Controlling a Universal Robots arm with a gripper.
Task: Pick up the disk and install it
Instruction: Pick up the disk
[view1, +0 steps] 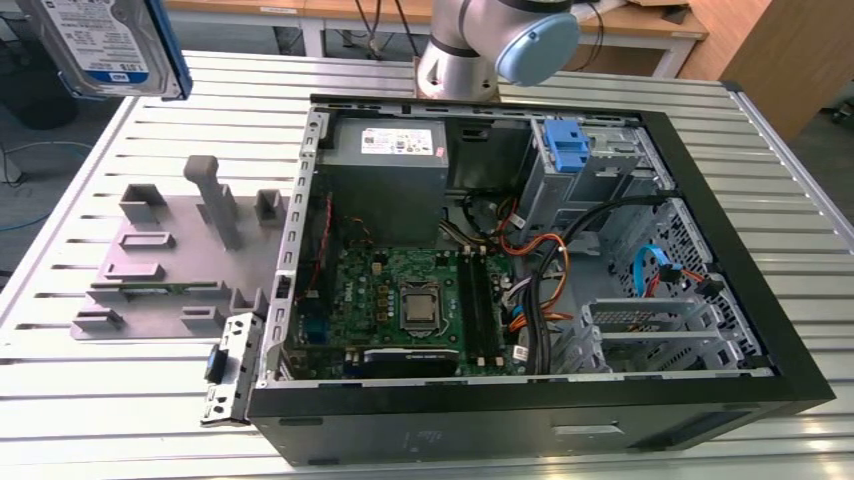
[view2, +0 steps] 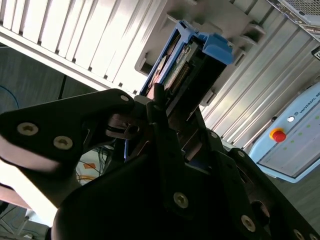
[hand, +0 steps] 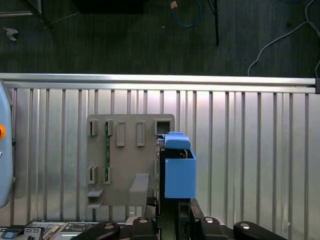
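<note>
The disk (view1: 100, 45) hangs high in the air at the exterior view's far left, beyond the table's corner, with its silver face, white-and-blue label and blue rail showing. In the second wrist view my gripper (view2: 167, 112) is shut on the disk (view2: 187, 65), its black fingers (view2: 160, 107) pressing on the two flat sides. The first wrist view looks down past the gripper (hand: 172, 212) along the disk's blue caddy (hand: 179, 172), which hovers above the edge of the grey fixture plate (hand: 127, 160).
An open computer case (view1: 747, 230) lies on the slatted metal table (view1: 80, 400), with a power supply (view1: 387, 150) and a blue bracket (view1: 567, 145) in its drive bay. The grey fixture plate (view1: 167, 265) stands beside the case. A pendant with a red button (view2: 277, 135) lies nearby.
</note>
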